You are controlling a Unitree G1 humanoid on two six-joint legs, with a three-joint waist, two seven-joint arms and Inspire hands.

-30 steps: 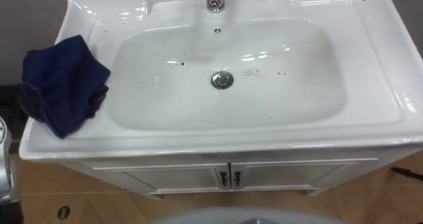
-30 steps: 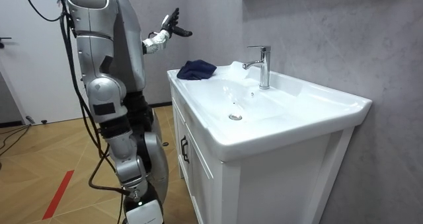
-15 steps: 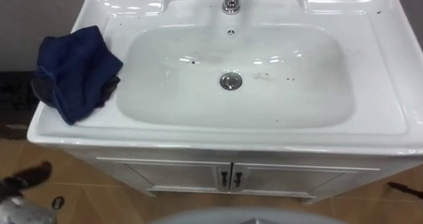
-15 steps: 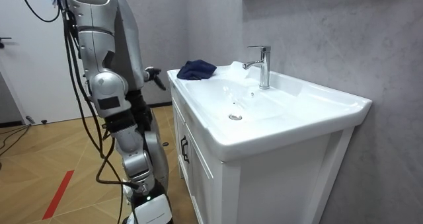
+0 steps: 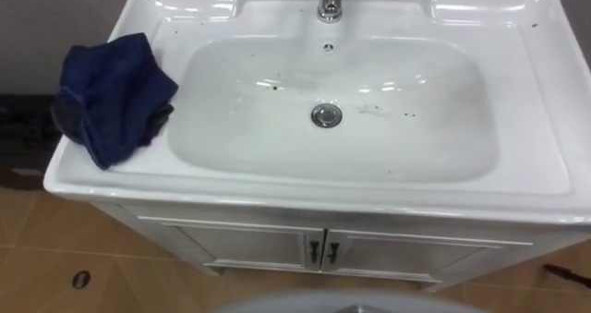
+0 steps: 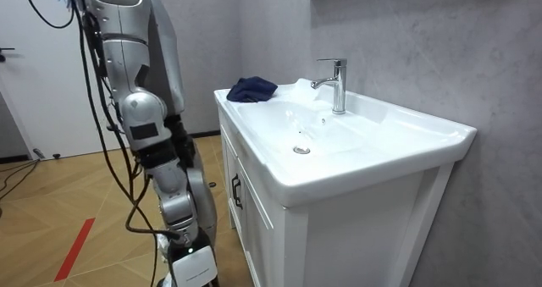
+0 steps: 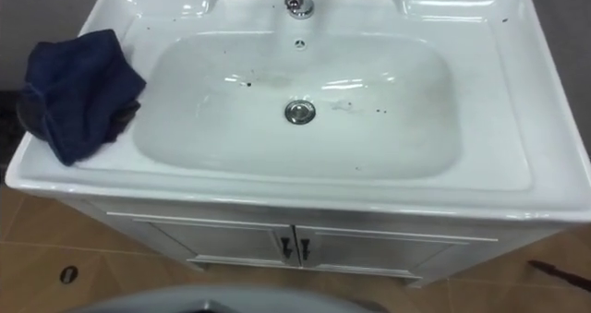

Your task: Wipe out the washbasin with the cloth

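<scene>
I see the blue cloth bunched on the basin's left rim, handy for grabbing. Dark specks dot the bowl. I cannot tell how my fingers are set.

The two eye views look steeply down from the robot's head onto the basin, close in, with the tap at their top edge and the cabinet doors at the bottom (the right eye shows the same scene shifted slightly leftward). The room view stands farther off, at about basin height by the cabinet's front corner, facing along the basin toward the grey wall. All three share the basin, tap, drain and blue cloth.
</scene>
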